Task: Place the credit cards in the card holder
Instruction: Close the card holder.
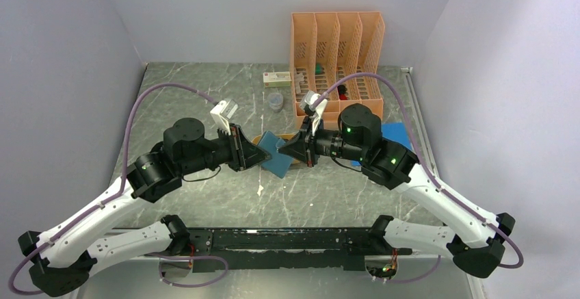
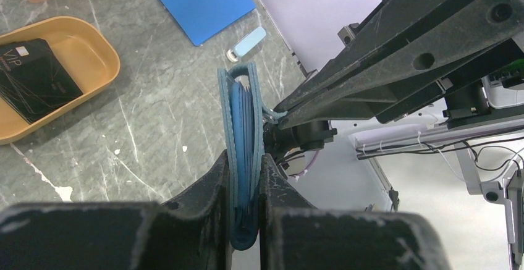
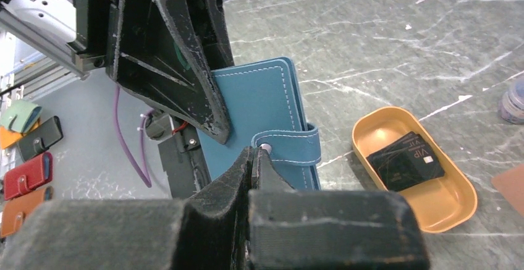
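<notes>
- The card holder (image 3: 259, 103) hangs on edge above the table, closed. It looks light and soft-sided, so it is likely to flex. The left gripper (image 2: 245, 165) has its jaws drawn nearly together, clamping both covers near one edge.
- The orange tray (image 3: 448, 205) sits on the table well below it.
- The credit cards (image 3: 405, 159) lie stacked in that tray. They look thin, stiff and probably slick, so they are best pinched by a raised edge.
- The snap tab (image 3: 296, 146) is a thin, pliable strap. The right gripper (image 3: 254, 159), jaws fully together, nips its end.
</notes>
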Robot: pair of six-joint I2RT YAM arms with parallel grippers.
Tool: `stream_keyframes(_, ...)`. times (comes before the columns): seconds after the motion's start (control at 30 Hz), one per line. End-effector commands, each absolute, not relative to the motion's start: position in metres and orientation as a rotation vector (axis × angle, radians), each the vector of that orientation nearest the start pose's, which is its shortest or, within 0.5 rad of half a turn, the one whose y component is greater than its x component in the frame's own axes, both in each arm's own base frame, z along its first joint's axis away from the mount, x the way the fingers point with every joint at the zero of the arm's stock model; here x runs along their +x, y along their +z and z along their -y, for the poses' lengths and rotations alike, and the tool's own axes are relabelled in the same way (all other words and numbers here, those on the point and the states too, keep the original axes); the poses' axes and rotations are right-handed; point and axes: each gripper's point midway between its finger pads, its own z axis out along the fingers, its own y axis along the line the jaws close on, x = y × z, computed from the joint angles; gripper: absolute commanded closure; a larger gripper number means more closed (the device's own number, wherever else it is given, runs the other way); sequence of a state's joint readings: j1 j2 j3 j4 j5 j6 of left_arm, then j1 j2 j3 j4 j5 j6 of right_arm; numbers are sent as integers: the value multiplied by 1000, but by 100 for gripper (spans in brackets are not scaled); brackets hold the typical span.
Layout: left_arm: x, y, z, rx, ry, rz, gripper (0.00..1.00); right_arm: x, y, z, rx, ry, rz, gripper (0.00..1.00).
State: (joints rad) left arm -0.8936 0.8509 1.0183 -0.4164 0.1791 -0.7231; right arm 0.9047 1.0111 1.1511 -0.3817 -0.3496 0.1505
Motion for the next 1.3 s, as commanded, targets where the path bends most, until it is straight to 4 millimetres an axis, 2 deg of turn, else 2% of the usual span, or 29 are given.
stream_keyframes(0.0, 143, 359, 272, 307, -1320, -1878, 95, 160, 331, -296, -940, 973, -1695, 100)
stream_keyframes(0.3, 140, 361, 269, 311, -1325, -1866, 95, 161, 324, -298, -945, 977, -1707, 100)
stream_keyframes(0.63, 140, 359, 271, 312, -1333, -1870, 95, 153, 331, -304, -950, 1051, -1674, 100)
stream_keyframes(0.93, 139, 361, 272, 314, -1349, -1863, 95, 151, 329, -305, -946, 1065, -1684, 100)
stream_keyframes(1.27, 135, 368, 274, 330, -1384, -1843, 95, 153, 320, -307, -931, 1047, -1710, 100)
